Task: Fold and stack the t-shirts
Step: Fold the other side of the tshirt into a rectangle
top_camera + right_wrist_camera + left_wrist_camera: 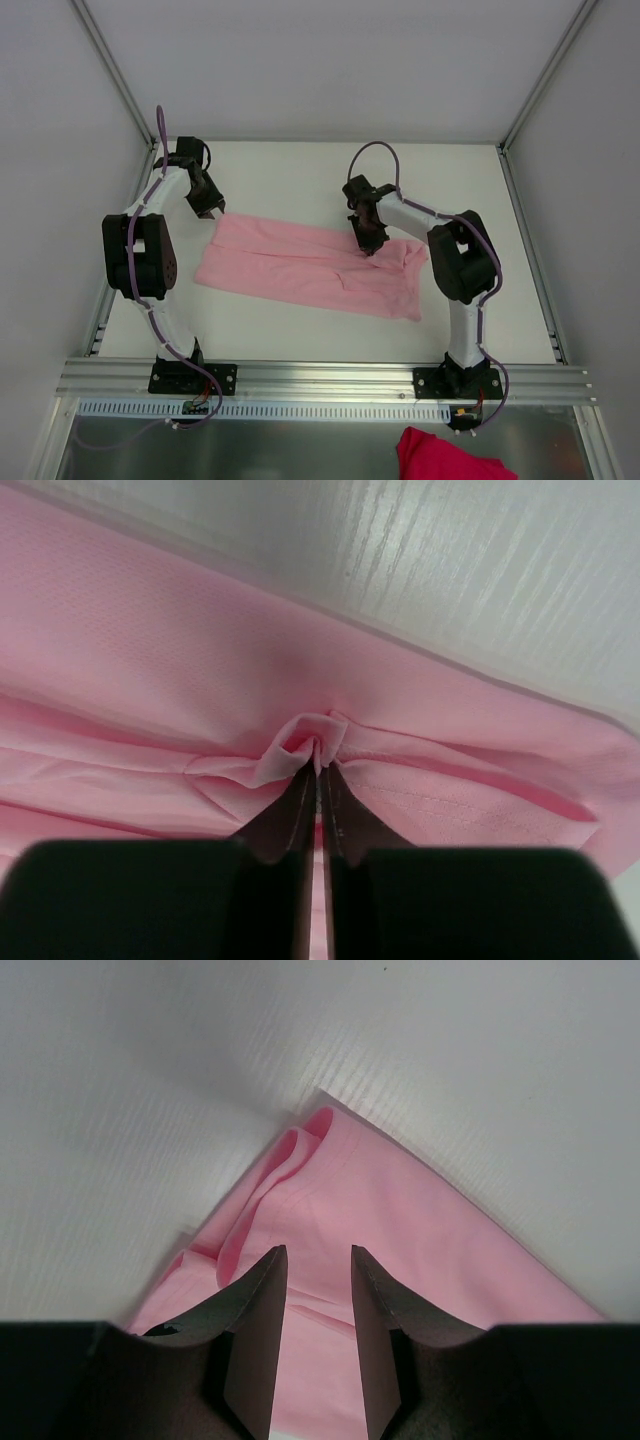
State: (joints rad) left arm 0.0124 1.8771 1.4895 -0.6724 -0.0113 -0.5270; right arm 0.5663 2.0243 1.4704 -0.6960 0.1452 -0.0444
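Early: t-shirt [300,265] lies half-folded as a strip. Right hand [318,768] pinches it at its tips; left hand [317,1255] parted above a corner. Stacking undone.

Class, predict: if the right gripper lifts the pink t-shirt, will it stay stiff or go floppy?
Probably floppy: the pink t-shirt puckers where the right gripper pinches it. Likely light, since it lies flat with soft creases. Its folded layers may slide apart when raised.
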